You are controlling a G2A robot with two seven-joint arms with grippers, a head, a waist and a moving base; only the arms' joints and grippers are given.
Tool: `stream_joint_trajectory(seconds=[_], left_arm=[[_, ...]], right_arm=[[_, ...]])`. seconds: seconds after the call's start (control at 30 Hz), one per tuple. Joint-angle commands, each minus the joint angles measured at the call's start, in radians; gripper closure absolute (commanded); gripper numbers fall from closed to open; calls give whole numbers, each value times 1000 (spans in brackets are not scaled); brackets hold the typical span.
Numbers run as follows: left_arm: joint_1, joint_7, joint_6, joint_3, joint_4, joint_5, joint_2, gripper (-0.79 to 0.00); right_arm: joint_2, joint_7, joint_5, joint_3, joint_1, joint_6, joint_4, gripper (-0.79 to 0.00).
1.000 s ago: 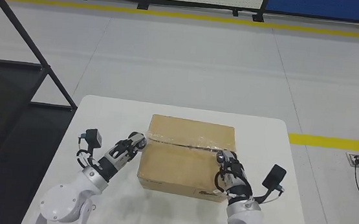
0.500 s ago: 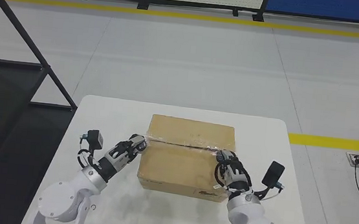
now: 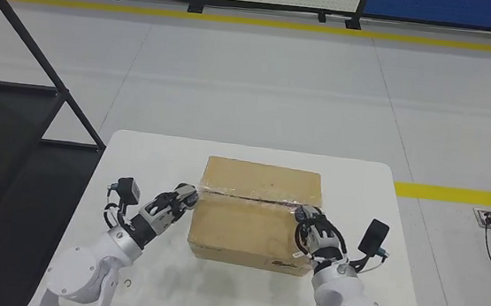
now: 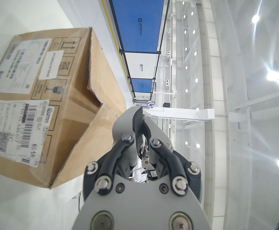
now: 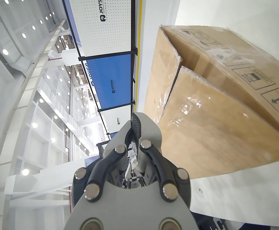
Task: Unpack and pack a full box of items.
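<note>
A brown cardboard box (image 3: pixel 258 209) stands in the middle of the white table (image 3: pixel 156 162), its top flaps down and taped with clear tape. My left gripper (image 3: pixel 188 192) is shut on the clear tape at the box's left end, close to the seam of the end flaps (image 4: pixel 96 102). My right gripper (image 3: pixel 304 217) is shut and empty against the box's right end, by the taped flap seam (image 5: pixel 176 76). White labels cover the box side (image 4: pixel 24 71) in the left wrist view. The box's contents are hidden.
A dark rack (image 3: pixel 8 121) stands off the table's left side. Bare tabletop lies in front of the box and behind it. The table edges are near on both sides of the arms.
The right gripper has shifted slightly toward the box's right end and a little back toward me. The left gripper has barely moved. The box stays put.
</note>
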Motion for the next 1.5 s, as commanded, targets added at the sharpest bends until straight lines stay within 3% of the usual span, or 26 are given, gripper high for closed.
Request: stream_joint_trajectory(seconds=[0.0,0.57,1.03,1.47], left_arm=[[1,0,3,0,2,0,2,0],[-16,11,29,13,31,-4,12,0],[1,15,-10,-7,-7,-91,17,0],[16,6,-7,-13,-14,-107,25,0]], right_arm=[[0,4,2,2,1,2,4,0],[0,10,-35,-3,26,70,40,0],[-4,23,31,10,-31,-58,-32,0],[-2,31,41,18,-44,-58,-41,0]])
